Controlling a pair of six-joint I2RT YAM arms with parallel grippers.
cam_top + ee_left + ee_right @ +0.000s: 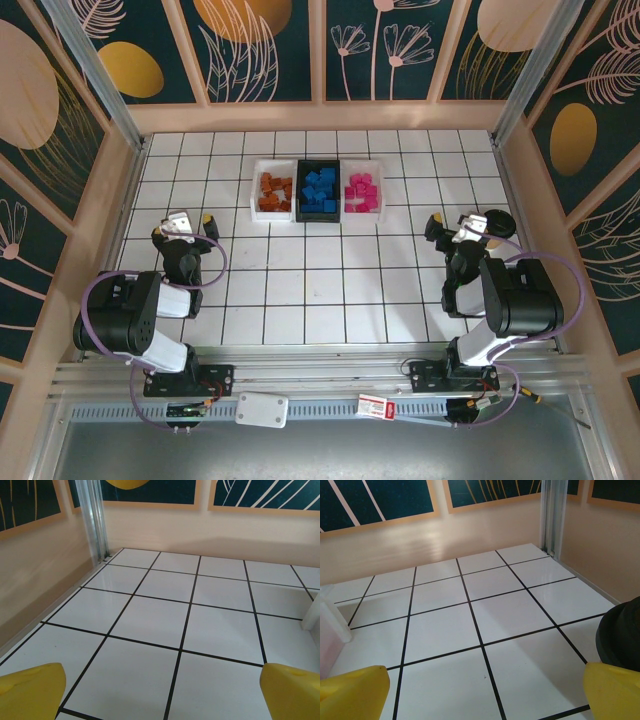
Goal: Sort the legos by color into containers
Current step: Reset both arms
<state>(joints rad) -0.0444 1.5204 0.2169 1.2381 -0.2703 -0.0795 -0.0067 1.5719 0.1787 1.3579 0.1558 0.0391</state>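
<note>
Left gripper [160, 695]: jaws released, spread to full width, grasping nothing. Yellow fingertips [30, 690] at both lower corners of the wrist view, with bare white tile between. Right gripper [482, 696]: same condition, jaws released and empty above bare tile. From above, both parked low near the side edges of the bench [300, 290], one on each side.

Locate the containers in a row at the far middle of the bench, side by side and well apart from both grippers:
- left white bin [256, 195], holding the orange-brown bricks [274, 192];
- black bin [319, 217] in the middle, holding the blue bricks [320, 188];
- right white bin [381, 190], holding the pink bricks [361, 192].

Handling, as a judgement: treat each brick as very light, rigid, hard and smooth. Probably not fragile, but prone to slip or flick sideways under an off-centre pinch. Take hold across two opposite flat side walls, low on the body, with the jaws square to those faces. Avoid a corner-to-corner pinch. Expect heaped neighbours to shift when one brick is lifted, and allow for the bin walls crowding the jaws.

Status, as a judgement: sorting complete or nearly so, with every visible brick lying in a bin with others of its color. Check the tiles for strays before any further grasp.
</note>
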